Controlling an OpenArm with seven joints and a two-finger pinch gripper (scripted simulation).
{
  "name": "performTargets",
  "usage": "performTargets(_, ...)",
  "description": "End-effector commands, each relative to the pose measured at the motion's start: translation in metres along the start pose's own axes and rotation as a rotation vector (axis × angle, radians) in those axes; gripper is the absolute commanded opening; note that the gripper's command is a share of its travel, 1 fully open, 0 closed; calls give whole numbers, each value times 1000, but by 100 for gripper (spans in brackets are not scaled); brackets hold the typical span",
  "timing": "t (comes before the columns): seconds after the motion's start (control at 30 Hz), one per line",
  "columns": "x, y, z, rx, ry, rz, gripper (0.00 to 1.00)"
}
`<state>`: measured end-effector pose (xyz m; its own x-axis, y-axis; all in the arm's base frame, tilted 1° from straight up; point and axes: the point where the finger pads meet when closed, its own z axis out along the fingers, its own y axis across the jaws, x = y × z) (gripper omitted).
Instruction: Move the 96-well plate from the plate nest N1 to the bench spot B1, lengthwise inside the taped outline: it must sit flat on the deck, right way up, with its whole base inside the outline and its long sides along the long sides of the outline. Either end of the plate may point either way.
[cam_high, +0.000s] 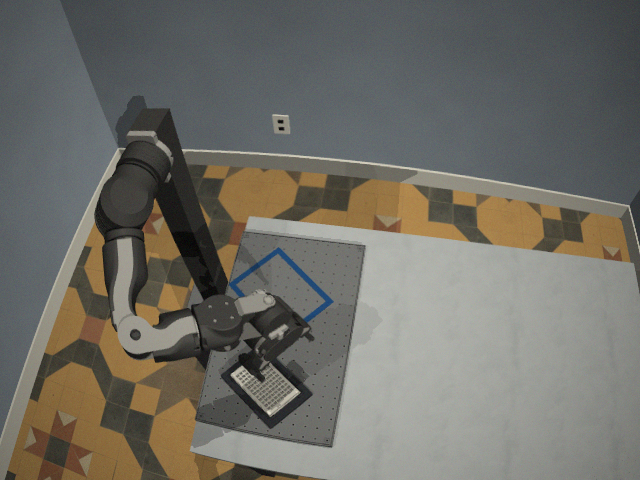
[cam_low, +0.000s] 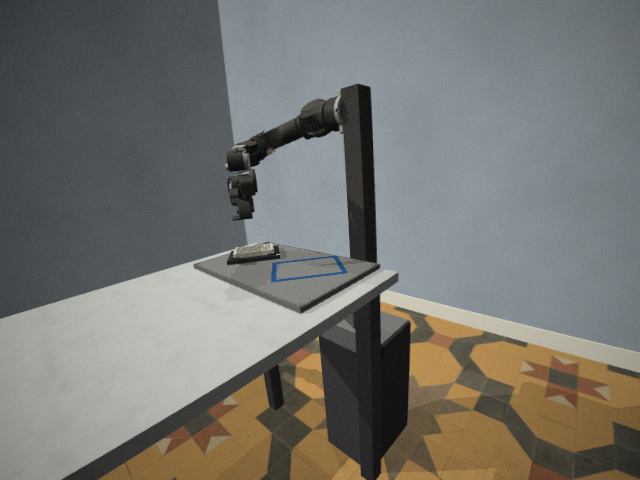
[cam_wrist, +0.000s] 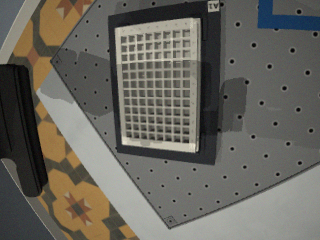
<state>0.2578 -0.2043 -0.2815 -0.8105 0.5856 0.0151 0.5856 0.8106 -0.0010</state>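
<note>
White gridded plastic of the 96-well plate (cam_high: 265, 389) seated flat and right way up in the dark rectangular plate nest (cam_high: 301, 397), the nest's black rim showing all round the plate in the wrist view (cam_wrist: 158, 82) and a small pale label at one nest corner (cam_wrist: 214, 6). Resting on the grey perforated metal deck (cam_high: 336, 361), itself laid at the end of the pale grey surface (cam_high: 491, 335). Further along the deck, toward the tall black mounting post (cam_high: 170, 170), the blue taped rectangular outline (cam_high: 305, 279) with nothing inside but bare dotted plate, well apart from the nest and turned at the same angle as it. Hanging above the nest, well clear of the plate in the exterior view, the dark two-finger pincer (cam_low: 240, 215) of the black and grey seven-joint arm (cam_high: 124, 268), pointed downward. Spread wide and gripping nothing, one black finger (cam_wrist: 20, 127) visible at the left edge of the wrist view, off to the side of the plate. In the top view the pincer (cam_high: 258, 364) overlaps the near end of the plate. Beneath the surface, orange and grey patterned floor tiles (cam_high: 336, 196); on the blue-grey wall, a white outlet (cam_high: 281, 124).
</note>
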Motion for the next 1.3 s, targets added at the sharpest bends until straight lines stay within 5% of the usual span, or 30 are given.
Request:
performTargets(0.0, -2, 0, -1, -7, -7, 1, 77)
performTargets(0.17, -2, 0, -1, -7, -7, 1, 77)
performTargets(0.33, 6, -36, 26, -6, -7, 1, 77)
performTargets(0.73, 6, -36, 26, -6, -7, 1, 77)
performTargets(0.9, 10, -58, 43, -6, -7, 1, 77)
performTargets(1.27, 10, -58, 43, -6, -7, 1, 77)
